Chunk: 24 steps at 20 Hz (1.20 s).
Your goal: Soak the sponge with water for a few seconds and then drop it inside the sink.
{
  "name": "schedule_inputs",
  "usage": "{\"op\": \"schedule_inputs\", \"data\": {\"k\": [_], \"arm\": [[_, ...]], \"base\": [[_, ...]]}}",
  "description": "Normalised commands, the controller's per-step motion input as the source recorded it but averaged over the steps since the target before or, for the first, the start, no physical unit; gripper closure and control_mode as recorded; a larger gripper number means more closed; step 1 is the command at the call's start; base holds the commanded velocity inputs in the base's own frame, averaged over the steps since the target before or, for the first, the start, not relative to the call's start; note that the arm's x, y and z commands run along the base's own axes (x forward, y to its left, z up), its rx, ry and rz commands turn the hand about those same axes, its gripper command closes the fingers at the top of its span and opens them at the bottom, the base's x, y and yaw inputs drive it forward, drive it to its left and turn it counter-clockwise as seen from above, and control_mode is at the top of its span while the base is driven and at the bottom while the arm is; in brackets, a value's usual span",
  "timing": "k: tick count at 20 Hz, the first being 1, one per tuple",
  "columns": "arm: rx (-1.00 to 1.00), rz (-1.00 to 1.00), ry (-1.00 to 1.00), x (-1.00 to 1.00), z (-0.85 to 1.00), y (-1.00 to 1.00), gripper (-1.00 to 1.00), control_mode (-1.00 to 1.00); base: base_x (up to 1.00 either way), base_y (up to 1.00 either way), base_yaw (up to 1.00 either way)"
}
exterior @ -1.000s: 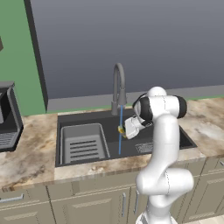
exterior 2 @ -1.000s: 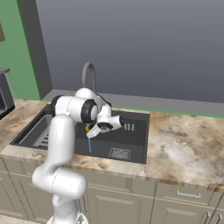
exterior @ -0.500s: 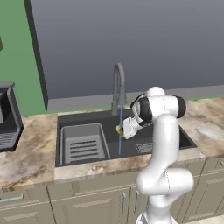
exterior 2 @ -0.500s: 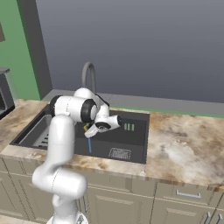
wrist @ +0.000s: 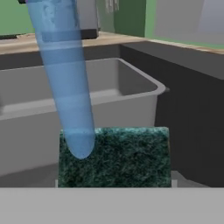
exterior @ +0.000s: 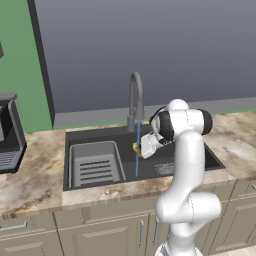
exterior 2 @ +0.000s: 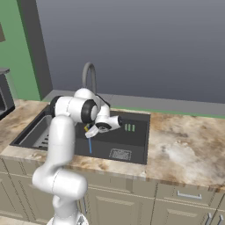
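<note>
**Marble counter with a sunken sink**

A beige-brown marbled counter [exterior: 35,165] runs along the wall on pale cabinet fronts [exterior: 95,232]. Set into it is the dark charcoal sink [exterior: 90,135], with a grey slotted rack insert [exterior: 95,164] on its left side. A dark appliance [exterior: 9,132] stands on the counter's far left end.
</note>
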Motion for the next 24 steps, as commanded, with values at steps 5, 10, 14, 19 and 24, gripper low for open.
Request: {"op": "schedule_inputs", "data": {"k": [5, 10, 14, 19, 24], "arm": [[0.01, -0.1, 0.05, -0.36, 0.13, -0.02, 1.0, -1.0], [0.03, -0.08, 0.0, -0.55, 0.18, -0.2, 1.0, -1.0], [0.01, -0.02, 0.03, -0.43, 0.28, -0.45, 1.0, -1.0], [0.0, 0.0, 0.0, -0.14, 0.19, -0.61, 1.0, -1.0], [0.0, 0.0, 0.09, 0.0, 0.26, -0.64, 1.0, -1.0]], "base": [[0.0, 0.0, 0.0], [0.0, 0.0, 0.0], [0.0, 0.0, 0.0], [0.0, 0.0, 0.0], [0.0, 0.0, 0.0]]}}
